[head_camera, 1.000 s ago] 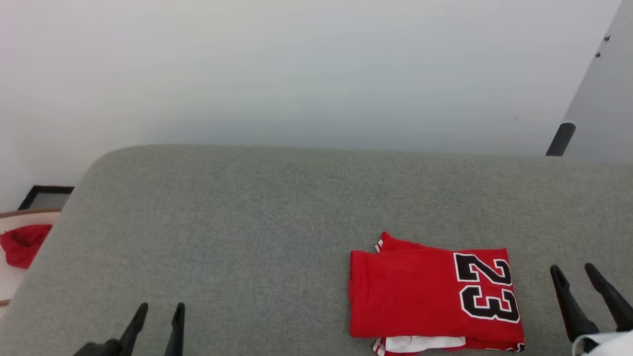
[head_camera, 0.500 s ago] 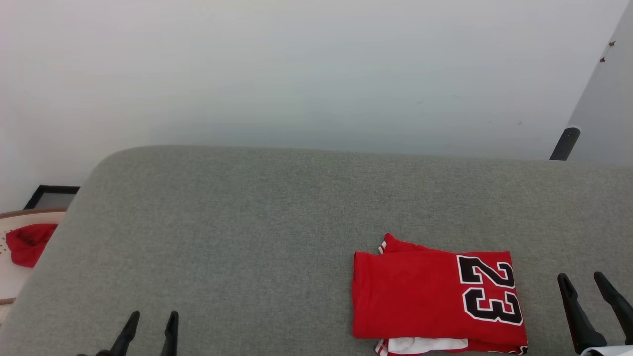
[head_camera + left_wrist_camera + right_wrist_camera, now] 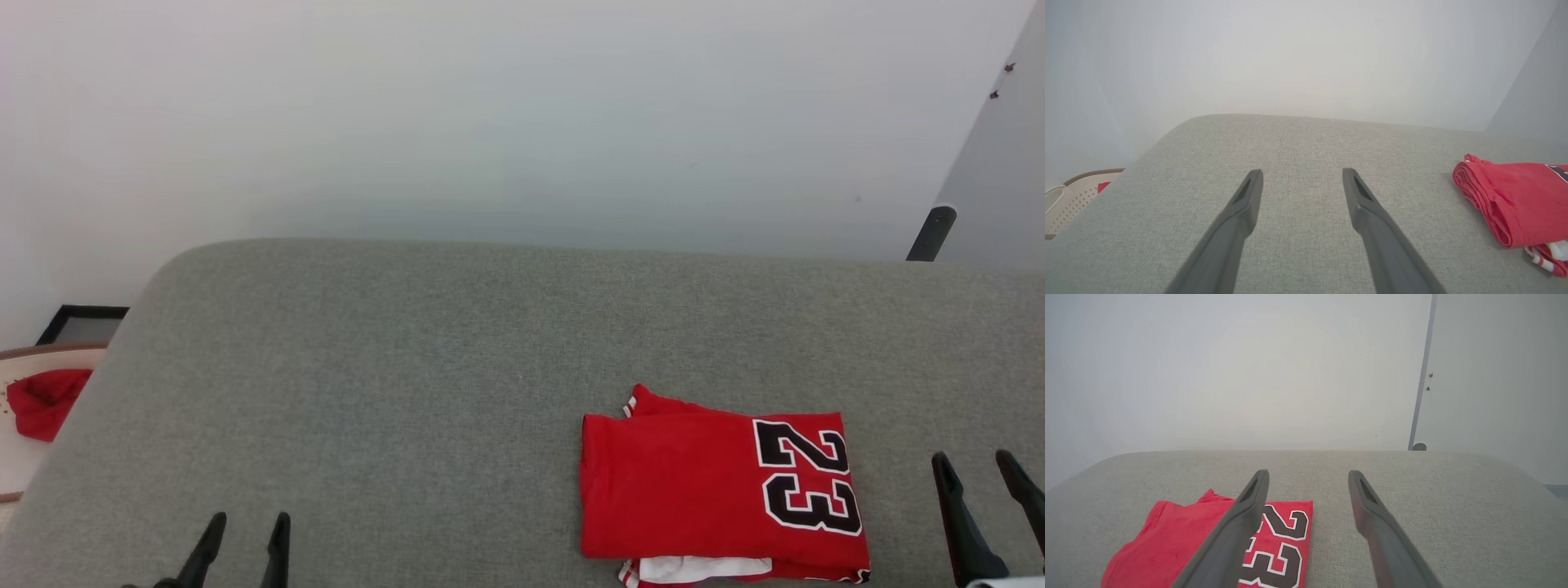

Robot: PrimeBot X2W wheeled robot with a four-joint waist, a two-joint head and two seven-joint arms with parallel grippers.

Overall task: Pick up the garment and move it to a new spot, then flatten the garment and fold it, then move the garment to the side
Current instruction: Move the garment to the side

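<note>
The garment (image 3: 702, 490), a red jersey with a black, white-outlined 23, lies folded into a rectangle at the near right of the grey surface (image 3: 424, 359). White and striped trim pokes out under its near edge. In the left wrist view the garment (image 3: 1515, 200) sits off to the right as a thick folded stack. The right wrist view has the garment (image 3: 1180, 543) to the left of the fingers. My left gripper (image 3: 242, 527) hovers open at the near left, far from it. Just right of the garment, my right gripper (image 3: 971, 465) is open and holds nothing.
Past the surface's left edge, a plain red cloth bundle (image 3: 42, 400) lies in a pale perforated basket (image 3: 1069, 200). A dark-framed panel (image 3: 82, 325) leans behind it. A pale wall stands behind, with a dark post (image 3: 931, 233) at the far right.
Both grippers have barely moved near the bottom edge of the head view, still open. The garment has not moved; the camera shifted slightly.
</note>
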